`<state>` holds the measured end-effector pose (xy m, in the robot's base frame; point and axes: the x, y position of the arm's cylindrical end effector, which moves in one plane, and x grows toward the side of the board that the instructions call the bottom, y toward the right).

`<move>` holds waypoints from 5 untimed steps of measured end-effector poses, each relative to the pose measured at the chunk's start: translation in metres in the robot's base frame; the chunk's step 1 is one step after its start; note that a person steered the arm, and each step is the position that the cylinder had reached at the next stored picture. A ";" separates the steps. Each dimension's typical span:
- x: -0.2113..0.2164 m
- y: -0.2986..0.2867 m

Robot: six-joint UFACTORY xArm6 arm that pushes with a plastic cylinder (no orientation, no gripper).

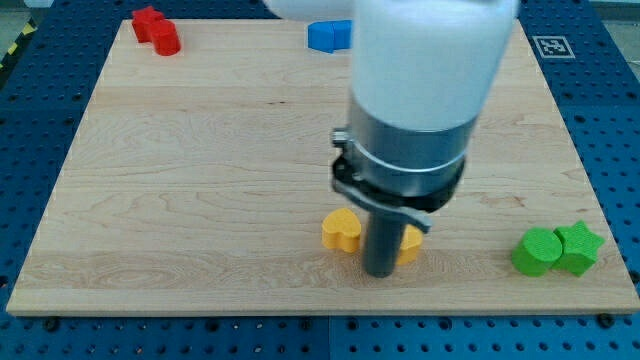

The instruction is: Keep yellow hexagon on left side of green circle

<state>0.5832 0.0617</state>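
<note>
Wooden board on blue perforated table. Rod vertical, my tip grips nothing, down between yellow heart and yellow hexagon, hiding most of it. Hexagon sits well left of green circle.

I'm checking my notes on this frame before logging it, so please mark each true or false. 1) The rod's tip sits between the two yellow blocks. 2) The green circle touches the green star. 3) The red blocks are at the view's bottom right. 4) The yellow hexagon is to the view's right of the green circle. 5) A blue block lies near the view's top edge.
1) True: my tip stands between the yellow heart and the yellow hexagon, which the rod partly hides.
2) True: the green circle sits against the green star.
3) False: the red blocks are at the view's top left.
4) False: the hexagon lies to the view's left of the circle.
5) True: the blue block is there.
</note>
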 end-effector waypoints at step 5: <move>-0.041 0.073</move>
